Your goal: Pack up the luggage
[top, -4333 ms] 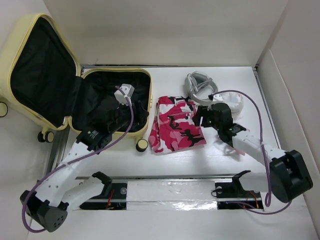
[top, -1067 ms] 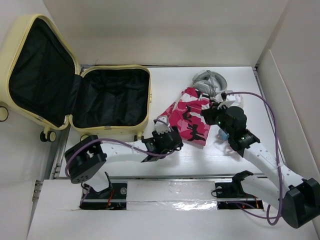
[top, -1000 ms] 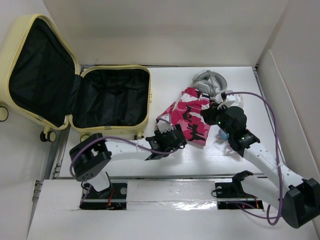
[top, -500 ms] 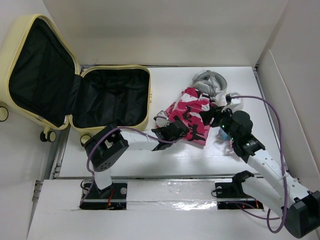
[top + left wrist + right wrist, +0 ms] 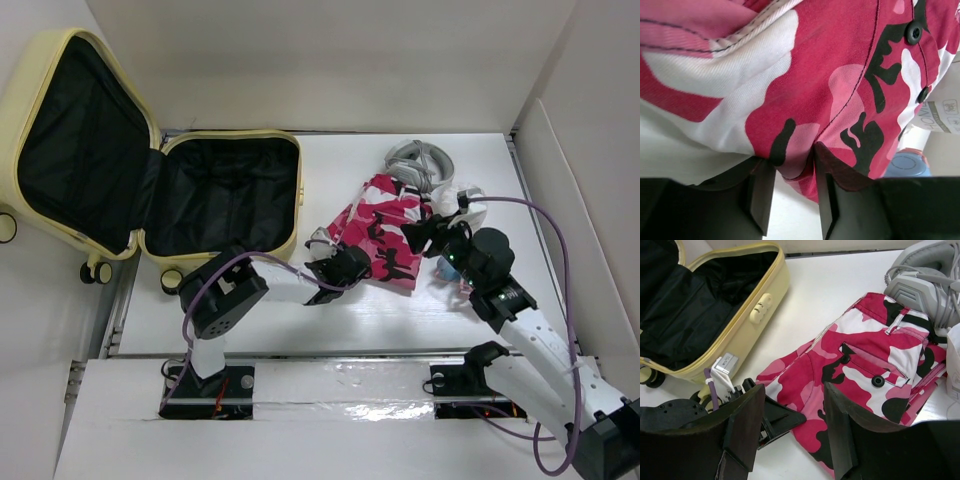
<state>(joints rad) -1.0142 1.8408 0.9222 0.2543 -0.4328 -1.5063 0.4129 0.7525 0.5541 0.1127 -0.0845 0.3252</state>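
The pale-yellow luggage (image 5: 296,205) lies open at the left, black lining showing, its lid leaning up at the far left. It also shows in the right wrist view (image 5: 757,315). Pink camouflage shorts (image 5: 385,225) lie crumpled to its right. My left gripper (image 5: 335,268) sits at the shorts' near-left edge. In the left wrist view it (image 5: 790,160) is closing on a fold of the shorts (image 5: 840,75). My right gripper (image 5: 425,235) hovers over the shorts' right side. In the right wrist view it (image 5: 792,405) is open and empty above the shorts (image 5: 860,370).
Grey headphones (image 5: 418,162) lie behind the shorts, also in the right wrist view (image 5: 925,280). A white item (image 5: 470,200) and a blue-capped object (image 5: 446,268) lie by the right arm. White walls enclose the table at the back and right.
The left arm left the luggage and came to the shorts' near edge. The shorts turned and bunched toward the headphones. In the last second the left gripper edged right and the right gripper drew back slightly.
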